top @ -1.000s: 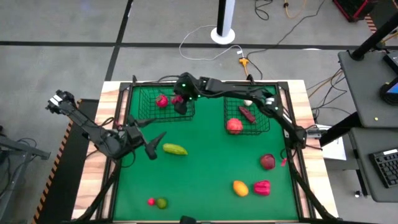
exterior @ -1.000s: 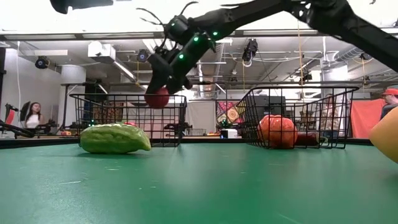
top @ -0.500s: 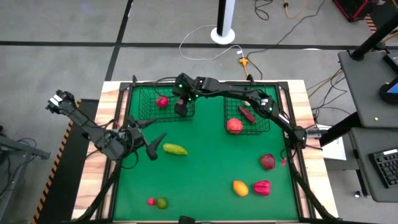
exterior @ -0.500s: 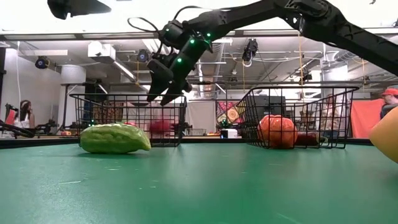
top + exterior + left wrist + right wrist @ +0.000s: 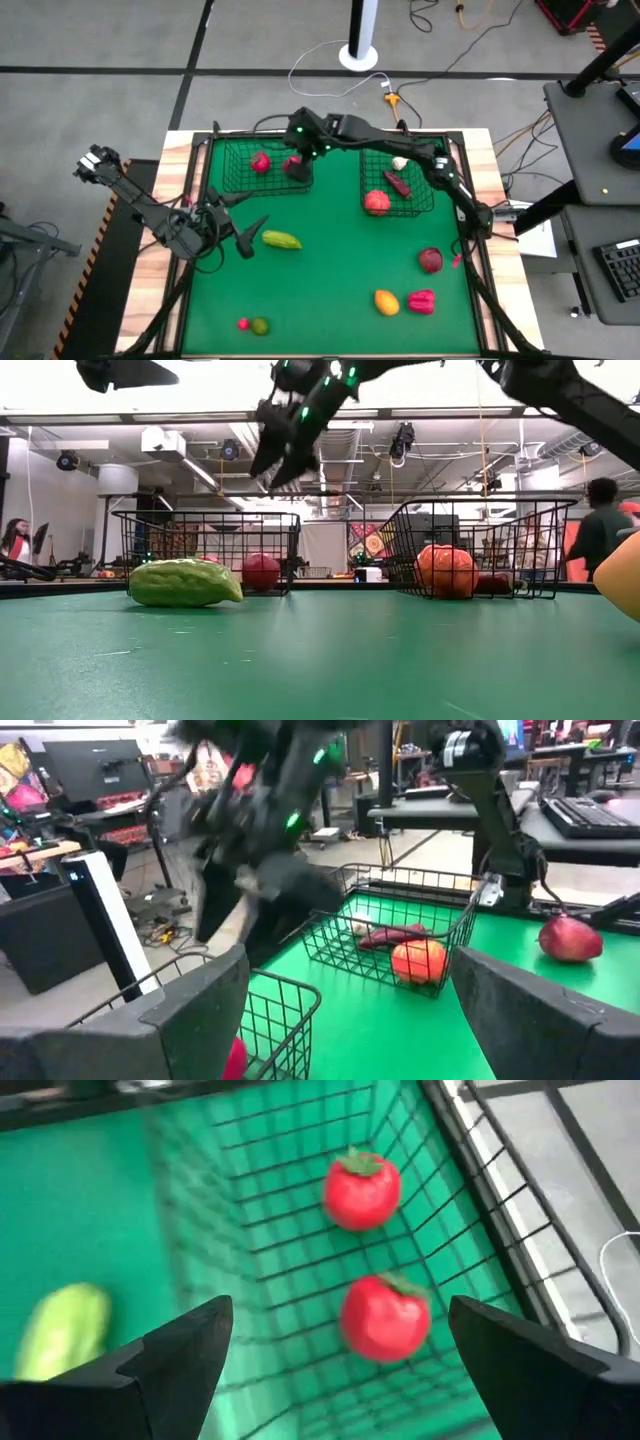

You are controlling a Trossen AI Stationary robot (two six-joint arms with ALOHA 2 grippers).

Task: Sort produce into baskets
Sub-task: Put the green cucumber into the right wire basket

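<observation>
A green worktop (image 5: 330,260) edged in pale wood stands in a lab with cables on the grey floor; two black wire baskets sit along its far side. The right end effector (image 5: 296,166) hangs over the left basket (image 5: 228,170) with fingers spread and holding nothing, its arm stretched across from the right; two red round pieces (image 5: 362,1188) (image 5: 385,1317) lie inside below it. The right basket (image 5: 420,205) holds an orange-red piece (image 5: 377,201) and others. The left end effector (image 5: 245,236) waits well above the level of the yellow-green oblong (image 5: 281,239), fingers apart, empty. Risks, as I judge them: withdrawing low, the right arm could snag the basket rim and drag it; the left fingers, if lowered, could nudge the oblong so it rolls; the far-right pieces (image 5: 430,260) invite a long reach.
</observation>
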